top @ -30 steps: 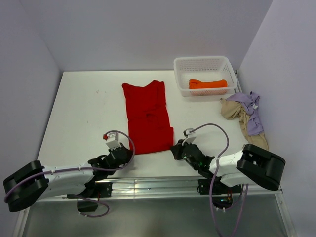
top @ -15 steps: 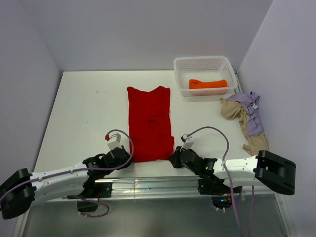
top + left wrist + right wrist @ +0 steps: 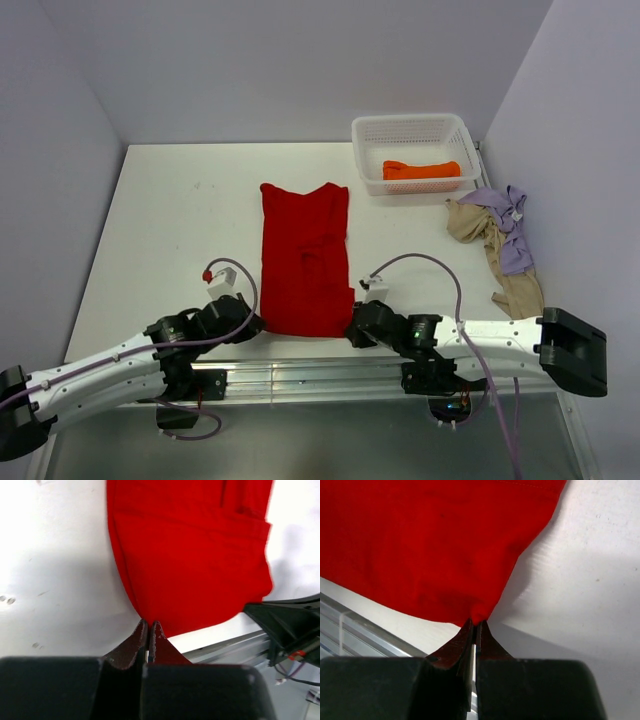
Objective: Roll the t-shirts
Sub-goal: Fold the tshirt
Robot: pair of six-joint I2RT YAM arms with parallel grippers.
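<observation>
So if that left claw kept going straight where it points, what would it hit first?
The red t-shirt: the left gripper is shut on its near corner, and more of that cloth lies flat on the table straight ahead. Nothing else seems in line.

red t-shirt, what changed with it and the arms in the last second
The red t-shirt slid toward the arm bases and straightened out. The left gripper and right gripper, each shut on one of its near corners, drew back and pulled it along. Nothing was let go. The orange t-shirt in the white basket, and the beige t-shirt and lavender t-shirt at the right, stayed put.
</observation>
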